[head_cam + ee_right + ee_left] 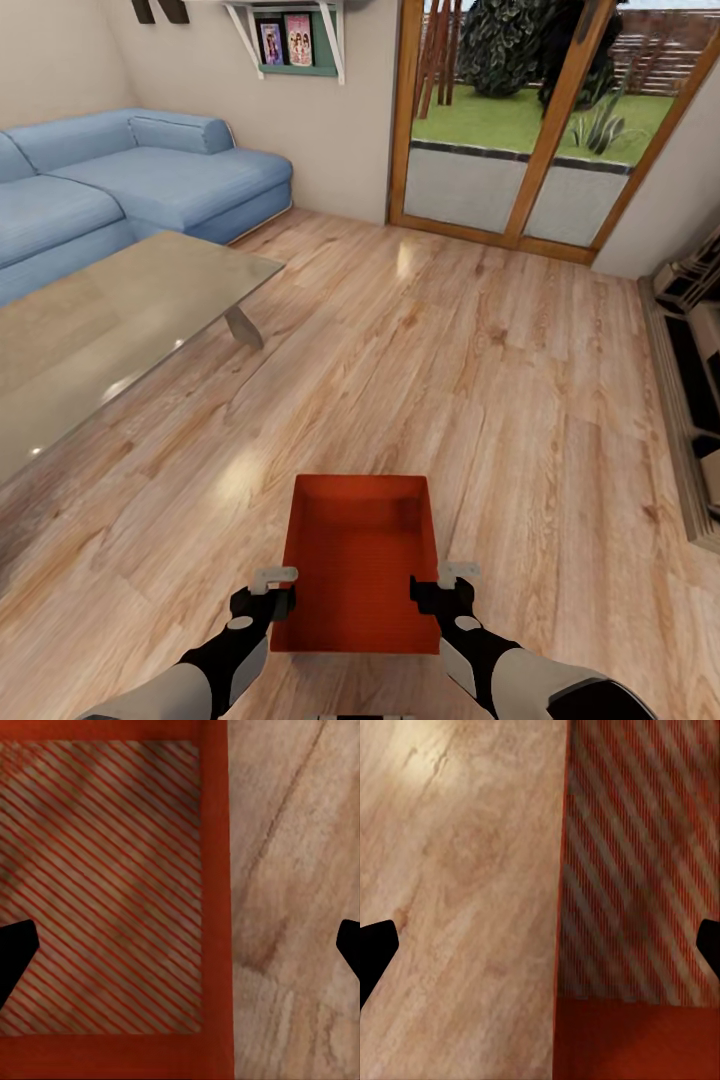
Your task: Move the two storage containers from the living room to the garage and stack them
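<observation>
Both jaws, left (274,590) and right (445,585), hung released astride the bin's (358,560) side walls at nine and three o'clock; it sat on the wood floor (450,380), long axis toward twelve.

Orange-red storage container (214,870) wall between spread black jaws, apparently striped see-through bottom, wood plank floor (292,907) beside it

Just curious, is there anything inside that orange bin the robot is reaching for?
The storage container looks empty: just its bare orange bottom and walls. The near wall hides a strip of its bottom.
</observation>
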Motion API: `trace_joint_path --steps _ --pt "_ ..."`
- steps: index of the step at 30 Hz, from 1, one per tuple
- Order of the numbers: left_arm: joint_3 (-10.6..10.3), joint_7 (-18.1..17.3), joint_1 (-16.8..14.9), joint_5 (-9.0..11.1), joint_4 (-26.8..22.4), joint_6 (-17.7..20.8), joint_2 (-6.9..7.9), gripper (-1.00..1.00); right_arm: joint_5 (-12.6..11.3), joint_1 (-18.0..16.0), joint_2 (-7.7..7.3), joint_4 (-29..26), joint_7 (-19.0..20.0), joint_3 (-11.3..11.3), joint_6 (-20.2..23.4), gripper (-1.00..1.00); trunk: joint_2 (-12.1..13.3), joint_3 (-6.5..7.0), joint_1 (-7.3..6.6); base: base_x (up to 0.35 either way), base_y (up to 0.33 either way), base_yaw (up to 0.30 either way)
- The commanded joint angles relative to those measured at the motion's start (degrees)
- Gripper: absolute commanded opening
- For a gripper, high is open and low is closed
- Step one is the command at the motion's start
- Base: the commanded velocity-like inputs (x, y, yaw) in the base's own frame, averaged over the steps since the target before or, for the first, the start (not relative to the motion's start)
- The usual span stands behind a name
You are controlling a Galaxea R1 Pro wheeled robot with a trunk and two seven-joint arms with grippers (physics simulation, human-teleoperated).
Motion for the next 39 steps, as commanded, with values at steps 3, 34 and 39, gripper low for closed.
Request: trace_joint_path --steps 3,34,39 --pt "-0.5 0.2 0.0 0.6 0.1 -0.2 0.03 1.00 -0.5 0.0 0.02 0.1 -0.1 0.5 -0.2 1.00 0.0 -0.03 0.00 0.009 0.000 0.000" --pt "-0.4 0.3 0.0 0.8 0.2 -0.1 -0.03 1.00 -0.7 0.0 -0.02 0.1 -0.2 0.4 -0.2 1.00 0.0 -0.03 0.00 -0.017 0.000 0.000" --pt "-0.4 0.3 0.0 0.8 0.2 -0.1 -0.03 1.00 -0.8 0.0 0.01 0.1 -0.5 0.3 -0.2 1.00 0.0 -0.03 0.00 -0.001 0.000 -0.046"
